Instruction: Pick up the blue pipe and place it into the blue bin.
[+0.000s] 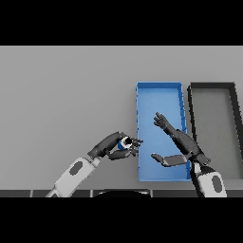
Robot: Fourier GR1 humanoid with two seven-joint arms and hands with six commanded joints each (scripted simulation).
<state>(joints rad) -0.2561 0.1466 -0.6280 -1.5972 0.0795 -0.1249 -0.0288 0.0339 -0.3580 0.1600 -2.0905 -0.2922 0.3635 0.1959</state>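
The blue pipe [126, 143] shows as a small blue and white piece held in my left hand [113, 145], whose fingers and thumb curl round it just left of the blue bin [159, 93]. The bin is a long blue tray lying right of centre. My right hand [176, 137] hovers over the bin's near right part, fingers straight and spread, thumb out to the left, holding nothing. Most of the pipe is hidden by my left fingers.
A black-rimmed grey bin [212, 87] lies right beside the blue one, along the table's right side. The grey table [66, 95] stretches wide to the left and far side.
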